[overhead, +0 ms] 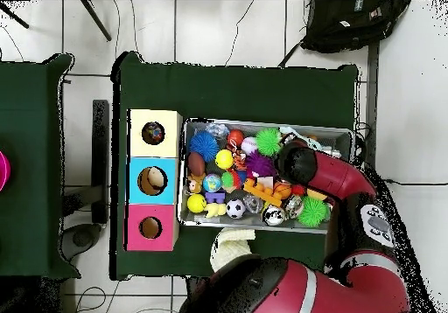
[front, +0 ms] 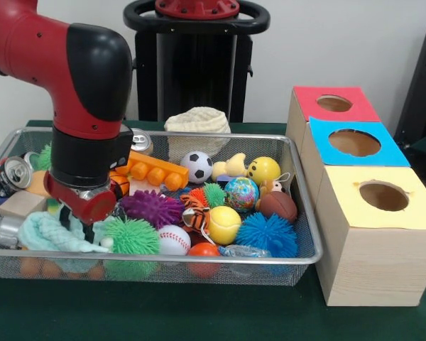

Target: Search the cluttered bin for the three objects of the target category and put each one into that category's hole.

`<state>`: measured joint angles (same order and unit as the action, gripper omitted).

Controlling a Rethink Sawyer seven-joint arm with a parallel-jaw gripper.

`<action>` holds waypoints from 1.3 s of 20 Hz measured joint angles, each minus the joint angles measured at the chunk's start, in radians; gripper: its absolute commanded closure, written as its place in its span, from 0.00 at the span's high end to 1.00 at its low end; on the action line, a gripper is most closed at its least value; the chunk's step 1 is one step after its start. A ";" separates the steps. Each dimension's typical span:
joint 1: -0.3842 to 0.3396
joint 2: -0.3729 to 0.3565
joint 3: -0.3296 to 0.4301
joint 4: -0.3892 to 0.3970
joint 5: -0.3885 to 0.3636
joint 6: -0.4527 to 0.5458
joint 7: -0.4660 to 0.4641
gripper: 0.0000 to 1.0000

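Red arm reaches down into the wire basket (front: 298, 257) in the front view; the gripper (front: 78, 217) is visible among toys, jaws open. Overhead view: the yellow hole (overhead: 153, 133) lies well apart, beyond the basket's opposite end.

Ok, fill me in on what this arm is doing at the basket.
The red and black arm reaches down into the left end of the cluttered bin in the front view, its end among the spiky balls and a pale blue cloth. Its gripper is visible. The overhead view shows something already inside the yellow hole. The tennis ball lies untouched.
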<state>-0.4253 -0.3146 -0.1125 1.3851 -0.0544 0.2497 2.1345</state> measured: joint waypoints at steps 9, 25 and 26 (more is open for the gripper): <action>0.022 -0.004 -0.002 0.033 0.103 0.000 0.000 1.00; 0.048 -0.009 -0.005 0.086 0.245 -0.033 0.000 1.00; 0.048 -0.009 -0.005 0.088 0.249 -0.035 0.000 1.00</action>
<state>-0.3774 -0.3240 -0.1174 1.4735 0.1949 0.2149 2.1345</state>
